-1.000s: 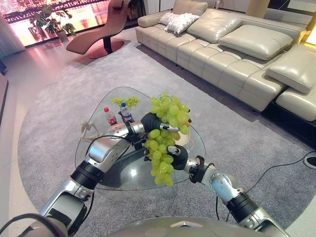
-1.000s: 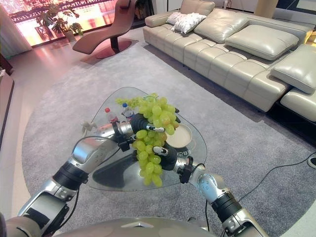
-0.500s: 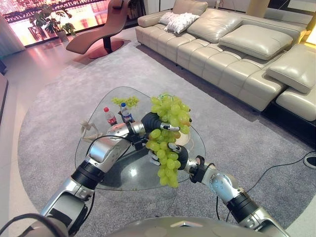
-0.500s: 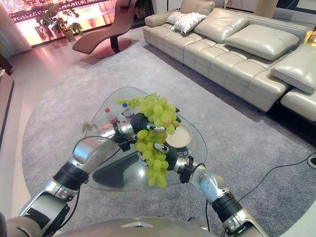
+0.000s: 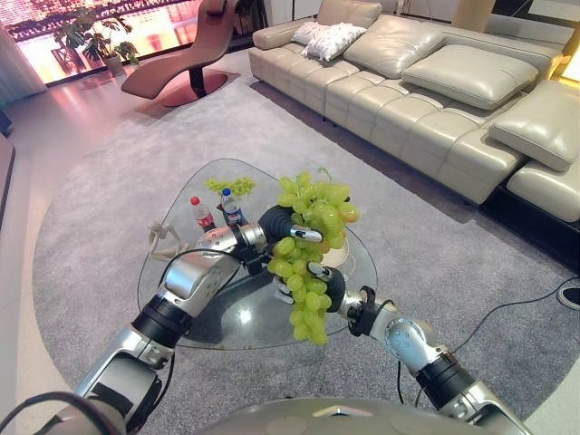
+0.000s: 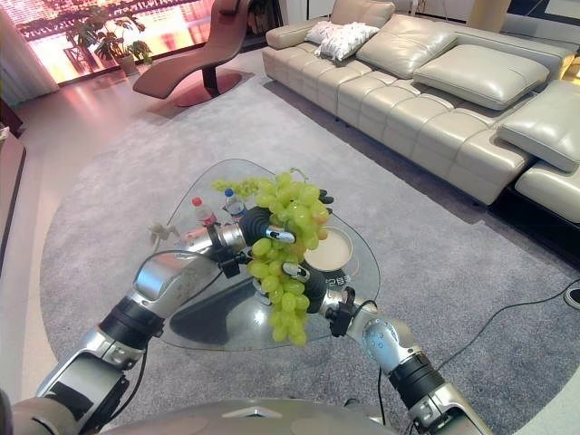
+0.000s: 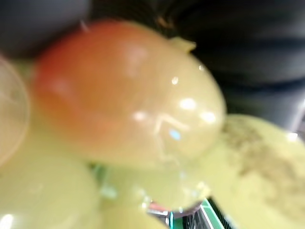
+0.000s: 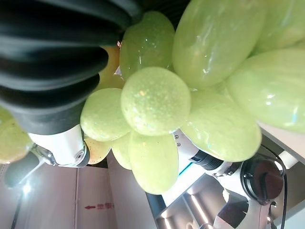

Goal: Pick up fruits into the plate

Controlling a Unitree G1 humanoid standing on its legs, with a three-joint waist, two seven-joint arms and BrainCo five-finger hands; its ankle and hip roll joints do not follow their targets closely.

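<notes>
While both arms are raised over the rounded, three-sided glass table point(image 5: 172, 272), a big bunch of green grapes point(image 5: 313, 207) is in the opening fingers of the left hand point(image 5: 279, 225), and its lower part point(image 5: 304, 292) is gripped by the right hand point(image 5: 326, 286). Since half a second ago, the upper part of the bunch has been tipped slightly toward the shallow, pale plate point(image 6: 333, 249), so placing seems near. The grapes are smooth, glossy and oval; one is blushed orange.

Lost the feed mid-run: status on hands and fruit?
Left hand opening, right hand shut on the big green grape bunch, held above the glass table. Round beige plate just beyond. Nothing in the way.
</notes>
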